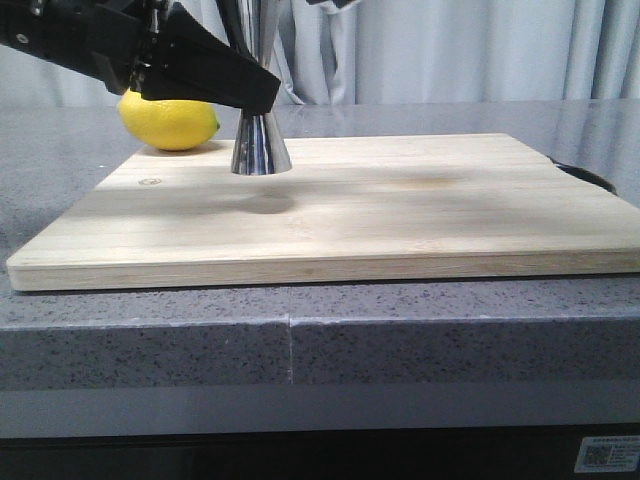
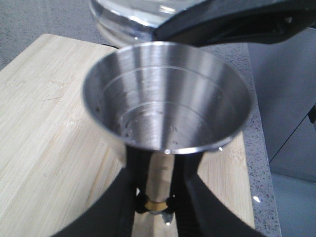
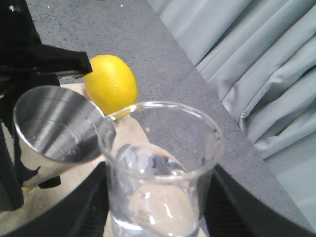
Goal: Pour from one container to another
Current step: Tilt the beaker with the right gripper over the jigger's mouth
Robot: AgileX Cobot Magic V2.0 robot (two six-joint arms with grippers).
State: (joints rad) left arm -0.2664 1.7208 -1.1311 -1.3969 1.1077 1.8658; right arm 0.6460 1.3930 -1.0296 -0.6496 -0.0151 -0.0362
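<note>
In the front view, the steel jigger (image 1: 260,145) is held upright above the wooden cutting board (image 1: 400,215), toward its far left part, with only the lower cone showing clearly below the dark body of the left gripper (image 1: 215,75), which is reaching in from the left and covering the jigger's waist. A yellow lemon (image 1: 168,121) is lying on the board's far left corner, and pale curtains (image 1: 450,50) are hanging behind. In the left wrist view, the jigger's upper cup (image 2: 168,106) is filling the middle of the picture, its inside looking wet with small droplets, while the left gripper's black fingers (image 2: 111,207) are pressing in on either side of the narrow waist with its gold band (image 2: 157,203), so the jaws are clamped on the jigger. Above the cup's rim, the glass beaker (image 2: 126,17) is showing in part, held by a dark finger of the other arm. In the right wrist view, the beaker (image 3: 160,168) is sitting between the black fingers (image 3: 229,207) of the right gripper (image 3: 158,217), which seem closed against its sides, though the contact is partly hidden. Its pouring lip is touching or just beside the jigger's rim (image 3: 59,123), and the lemon (image 3: 111,84) is lying beyond them.
</note>
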